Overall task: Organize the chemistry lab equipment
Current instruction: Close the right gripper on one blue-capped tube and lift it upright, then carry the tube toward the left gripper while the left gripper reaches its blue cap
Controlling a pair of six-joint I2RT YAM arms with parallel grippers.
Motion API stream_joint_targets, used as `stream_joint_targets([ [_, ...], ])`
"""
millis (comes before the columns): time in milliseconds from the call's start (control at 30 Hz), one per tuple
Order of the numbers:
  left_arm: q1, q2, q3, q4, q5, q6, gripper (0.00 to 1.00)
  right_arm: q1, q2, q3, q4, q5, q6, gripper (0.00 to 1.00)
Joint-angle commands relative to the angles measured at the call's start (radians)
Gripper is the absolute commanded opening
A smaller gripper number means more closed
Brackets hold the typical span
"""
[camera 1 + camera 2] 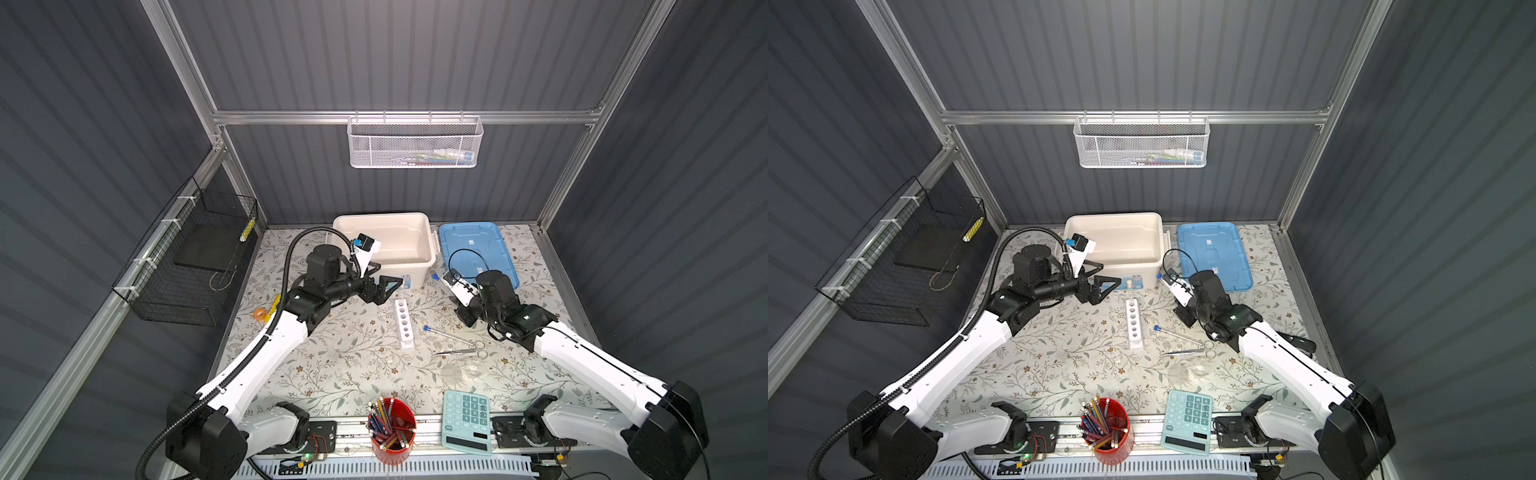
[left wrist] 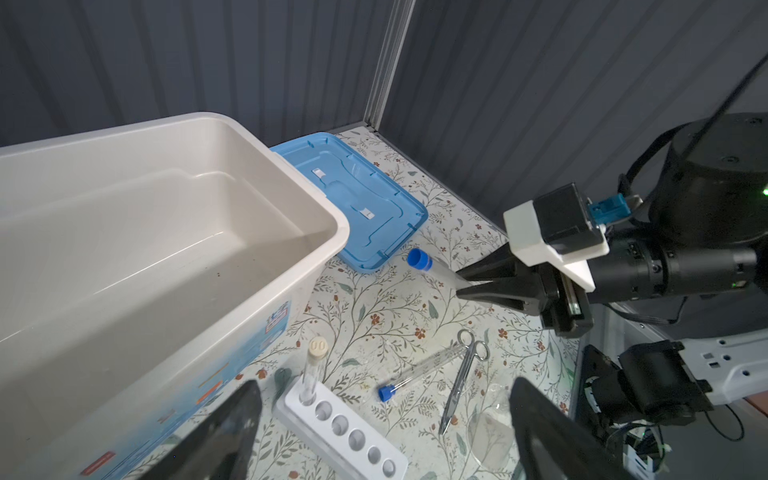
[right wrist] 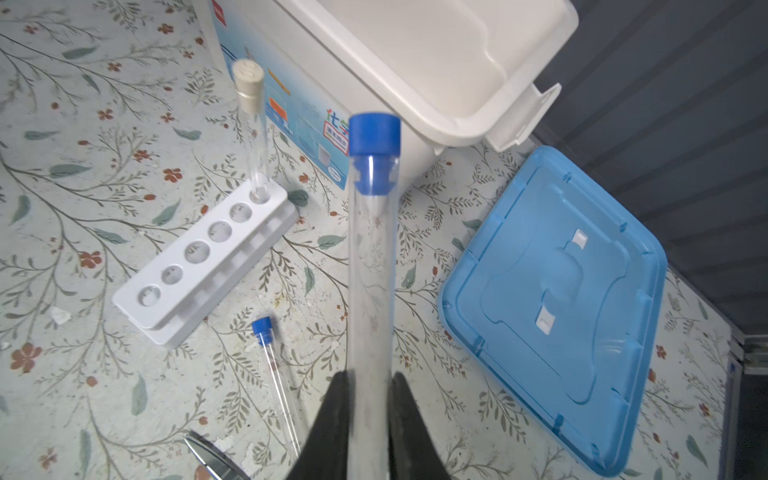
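The right fingers [image 3: 332, 424] pinch a capped tube [image 3: 372, 257] by its uncapped end, above the table [image 1: 332, 365] between rack [image 3: 199, 266] and lid [image 3: 561, 311]; it looks light, slick and brittle, so hold it gently mid-barrel; left fingers [image 2: 220, 436] gape wide, empty; the rack holds one corked tube [image 3: 255, 137]; bin [image 2: 291, 183] empty; second tube [image 3: 274, 374] lies by the scissors [image 2: 463, 382].

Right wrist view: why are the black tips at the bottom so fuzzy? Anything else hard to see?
Right wrist view: the right gripper, gripping a tube, sits very near the lens, out of focus; the rack is sharp. Left wrist view: the left gripper blurs likewise. In a top view: clear dishes nearly vanish.
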State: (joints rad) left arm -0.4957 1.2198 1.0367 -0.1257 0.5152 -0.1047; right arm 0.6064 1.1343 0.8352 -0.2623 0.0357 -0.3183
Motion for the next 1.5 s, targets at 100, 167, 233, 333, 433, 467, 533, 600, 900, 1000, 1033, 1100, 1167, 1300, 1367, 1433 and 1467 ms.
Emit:
stream_joint_targets([
  [100, -0.028, 0.034, 0.029, 0.105, 0.08, -0.07, 0.88, 0.069, -0.043, 0.037, -0.011, 0.006, 0.02, 0.16],
  [167, -0.036, 0.05, 0.036, 0.109, 0.089, -0.073, 0.85, 0.081, -0.051, 0.044, -0.006, 0.0, 0.021, 0.16],
  [233, -0.042, 0.062, 0.042, 0.111, 0.097, -0.076, 0.83, 0.09, -0.057, 0.049, 0.006, -0.009, 0.025, 0.16],
  [333, -0.047, 0.073, 0.043, 0.125, 0.107, -0.087, 0.78, 0.098, -0.059, 0.047, 0.027, -0.026, 0.03, 0.16],
  [433, -0.049, 0.084, 0.043, 0.128, 0.11, -0.09, 0.74, 0.105, -0.053, 0.051, 0.022, -0.023, 0.029, 0.16],
  [467, -0.049, 0.084, 0.041, 0.134, 0.112, -0.093, 0.73, 0.109, -0.053, 0.053, 0.024, -0.026, 0.031, 0.16],
  [533, -0.05, 0.092, 0.042, 0.148, 0.123, -0.099, 0.72, 0.12, -0.053, 0.058, 0.033, -0.036, 0.035, 0.16],
  [600, -0.05, 0.102, 0.047, 0.157, 0.139, -0.103, 0.71, 0.13, -0.049, 0.064, 0.046, -0.044, 0.037, 0.16],
  [900, -0.052, 0.106, 0.045, 0.159, 0.151, -0.097, 0.64, 0.156, 0.027, 0.106, 0.064, -0.064, 0.024, 0.16],
  [1000, -0.052, 0.105, 0.045, 0.157, 0.156, -0.096, 0.62, 0.158, 0.039, 0.114, 0.079, -0.074, 0.022, 0.16],
  [1033, -0.052, 0.105, 0.045, 0.157, 0.156, -0.096, 0.61, 0.158, 0.042, 0.115, 0.083, -0.075, 0.021, 0.16],
  [1100, -0.052, 0.107, 0.049, 0.157, 0.161, -0.095, 0.59, 0.158, 0.049, 0.119, 0.091, -0.07, 0.017, 0.16],
  [1167, -0.053, 0.111, 0.053, 0.151, 0.166, -0.092, 0.57, 0.158, 0.054, 0.125, 0.094, -0.069, 0.013, 0.16],
  [1300, -0.053, 0.112, 0.055, 0.144, 0.164, -0.084, 0.54, 0.159, 0.052, 0.125, 0.1, -0.071, 0.012, 0.16],
  [1367, -0.053, 0.113, 0.053, 0.144, 0.164, -0.084, 0.54, 0.159, 0.048, 0.125, 0.1, -0.072, 0.013, 0.16],
  [1433, -0.052, 0.116, 0.052, 0.143, 0.167, -0.084, 0.54, 0.159, 0.044, 0.121, 0.107, -0.069, 0.013, 0.16],
  [1467, -0.053, 0.116, 0.051, 0.146, 0.169, -0.087, 0.53, 0.159, 0.044, 0.12, 0.107, -0.07, 0.015, 0.16],
])
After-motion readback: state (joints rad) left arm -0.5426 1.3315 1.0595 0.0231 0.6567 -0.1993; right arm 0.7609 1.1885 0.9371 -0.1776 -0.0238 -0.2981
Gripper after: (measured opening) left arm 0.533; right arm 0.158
